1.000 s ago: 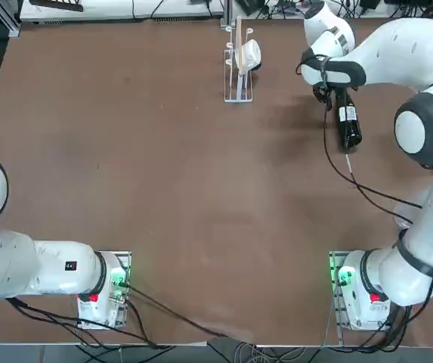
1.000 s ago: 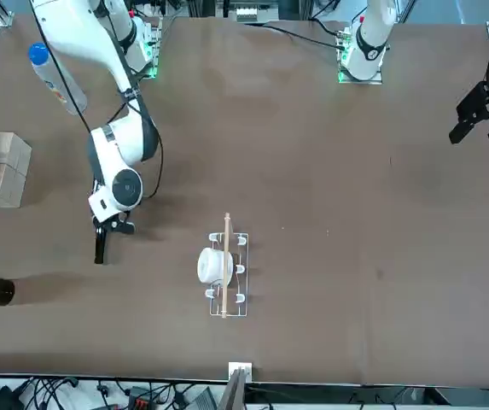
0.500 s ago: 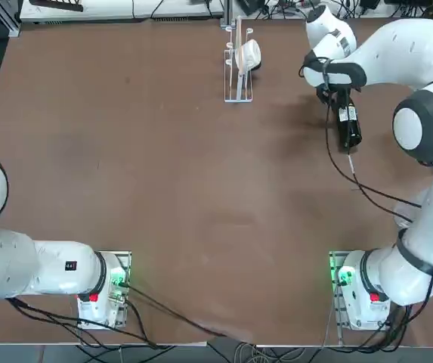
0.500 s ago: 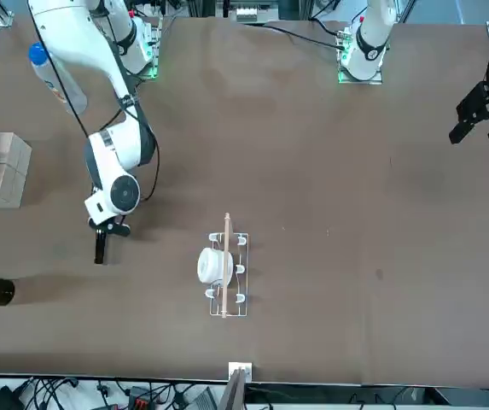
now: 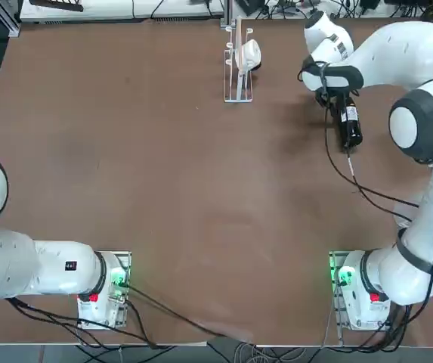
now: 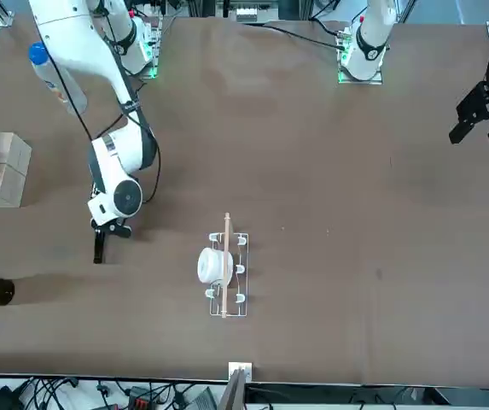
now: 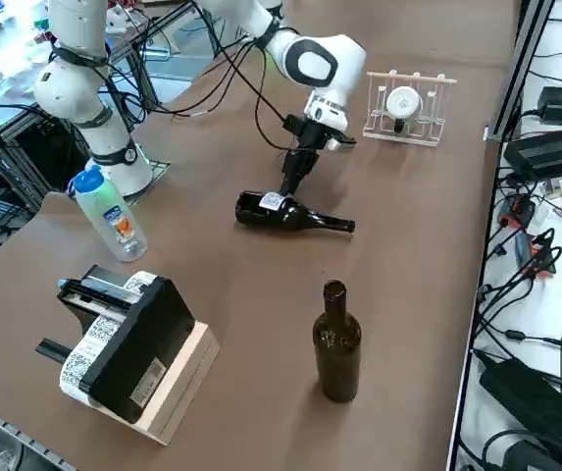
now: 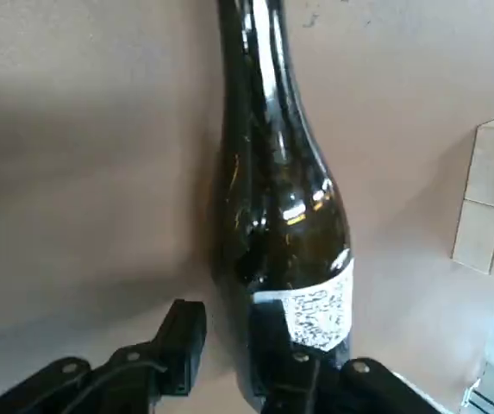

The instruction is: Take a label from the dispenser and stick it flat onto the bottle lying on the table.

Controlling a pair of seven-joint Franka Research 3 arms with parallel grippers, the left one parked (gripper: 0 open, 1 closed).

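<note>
Dark wine bottle (image 7: 290, 214) lying flat near the dispenser (image 7: 406, 107), white label (image 8: 315, 309) stuck on its body. Right gripper (image 8: 226, 338) just above the label, fingers slightly apart, holding nothing.

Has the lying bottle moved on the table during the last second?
No. The bottle keeps its place and direction relative to the dispenser in the top view.
</note>
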